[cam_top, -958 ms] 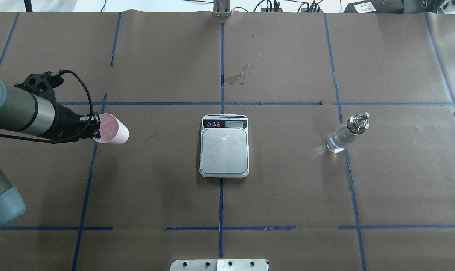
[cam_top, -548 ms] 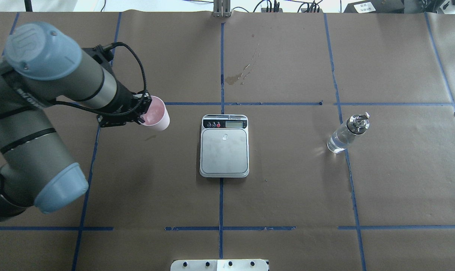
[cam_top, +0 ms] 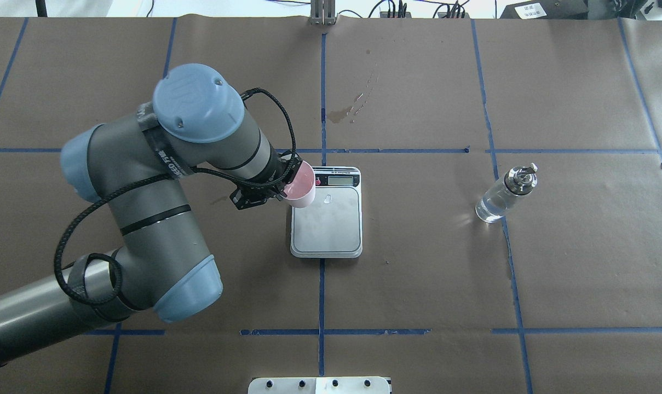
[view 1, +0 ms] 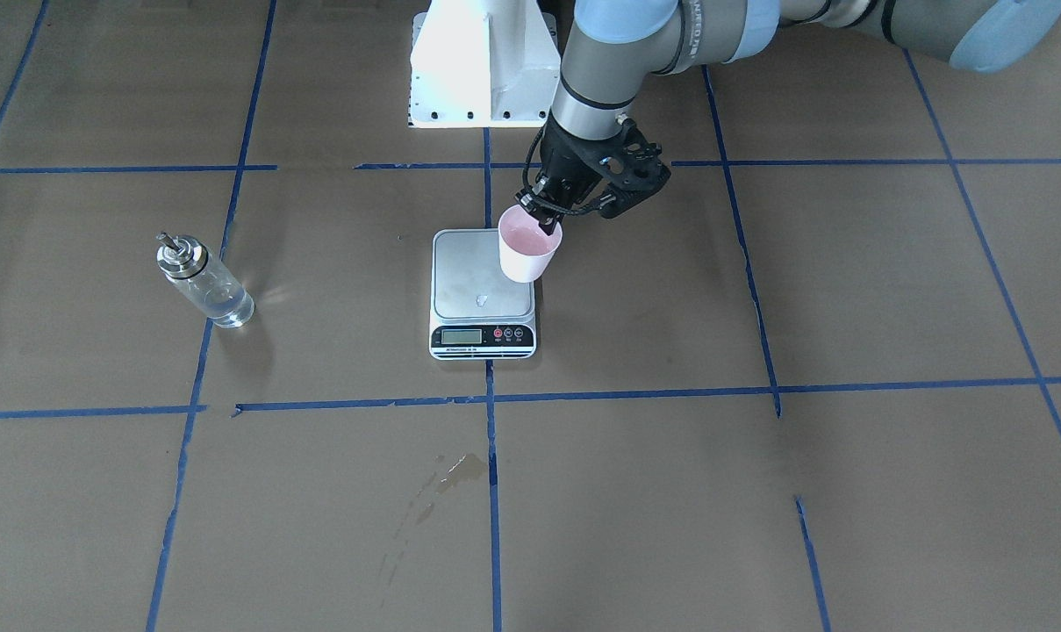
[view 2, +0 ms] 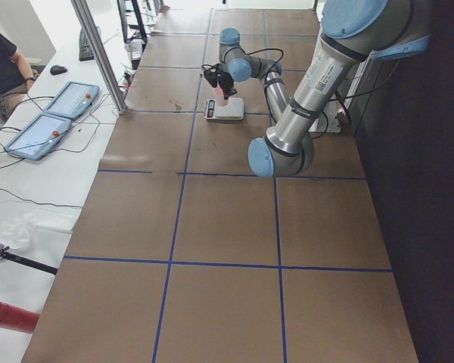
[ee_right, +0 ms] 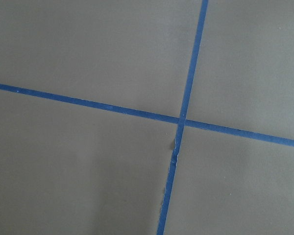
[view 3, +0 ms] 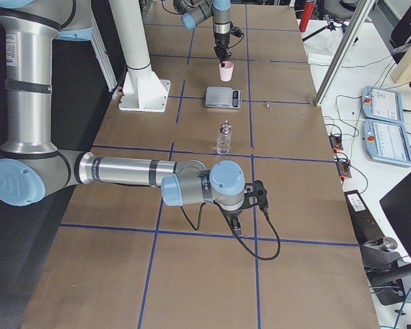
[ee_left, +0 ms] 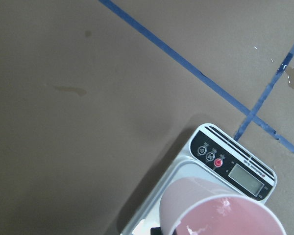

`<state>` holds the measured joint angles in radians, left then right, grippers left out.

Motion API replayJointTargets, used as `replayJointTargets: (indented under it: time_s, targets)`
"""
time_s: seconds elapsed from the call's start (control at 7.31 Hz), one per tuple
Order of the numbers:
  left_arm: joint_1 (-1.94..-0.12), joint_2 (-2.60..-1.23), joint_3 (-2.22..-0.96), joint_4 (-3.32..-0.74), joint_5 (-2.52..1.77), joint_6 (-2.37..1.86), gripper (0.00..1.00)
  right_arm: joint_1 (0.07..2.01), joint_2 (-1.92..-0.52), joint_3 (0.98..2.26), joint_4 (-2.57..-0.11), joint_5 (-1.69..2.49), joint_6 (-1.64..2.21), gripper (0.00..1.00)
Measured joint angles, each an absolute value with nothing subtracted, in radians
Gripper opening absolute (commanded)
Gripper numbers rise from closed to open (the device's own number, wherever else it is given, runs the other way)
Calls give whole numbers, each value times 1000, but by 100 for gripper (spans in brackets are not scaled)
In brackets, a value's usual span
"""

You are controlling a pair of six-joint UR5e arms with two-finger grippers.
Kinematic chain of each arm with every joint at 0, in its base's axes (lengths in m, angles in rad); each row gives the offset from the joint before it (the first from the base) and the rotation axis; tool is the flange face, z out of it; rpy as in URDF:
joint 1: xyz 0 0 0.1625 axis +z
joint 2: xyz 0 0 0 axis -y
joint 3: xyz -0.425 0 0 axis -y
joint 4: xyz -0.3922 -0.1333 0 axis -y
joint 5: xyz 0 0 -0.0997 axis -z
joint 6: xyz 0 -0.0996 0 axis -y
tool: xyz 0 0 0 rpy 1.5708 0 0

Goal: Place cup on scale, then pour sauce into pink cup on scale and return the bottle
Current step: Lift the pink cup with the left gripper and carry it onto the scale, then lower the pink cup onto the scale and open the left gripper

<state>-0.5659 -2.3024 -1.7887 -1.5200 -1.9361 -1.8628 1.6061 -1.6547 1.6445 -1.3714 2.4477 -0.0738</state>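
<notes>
Left fingers [view 1: 543,209] pinching the rim of the small tapered pale-pink paper cup [view 1: 525,254] over a corner of the scale
The cup hangs upright, mouth up, above the corner of the flat rectangular kitchen scale [cam_top: 327,227] beside its round buttons; whether its base touches the brushed silver, white-rimmed platform cannot be told. A wide stretch of the brown-paper bench [cam_top: 418,273], crossed by blue tape lines [cam_top: 321,295], lies between the scale and the small clear glass bottle with silver collar and metal spout [cam_top: 500,197], which stands well apart on the robot's right with clear liquid [view 1: 223,303] inside. The scale's print is too small to read. The right fingers [view 3: 236,225] hang low over paper near a tape crossing; spread or pressed together, I cannot tell
</notes>
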Motion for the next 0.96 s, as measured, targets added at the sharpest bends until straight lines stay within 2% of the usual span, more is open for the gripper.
replayJointTargets:
  time_s: [0.41,0.96]
  targets:
    - [-542,-2371,-1699,-1537,-1915,-1884,0,1606,-1652,1644,-1371,2448,-73,100]
    - [-494,-2376,-1667,-1565,-1913,-1884,0,1606,-1651,1644,-1370,2445,-73,100]
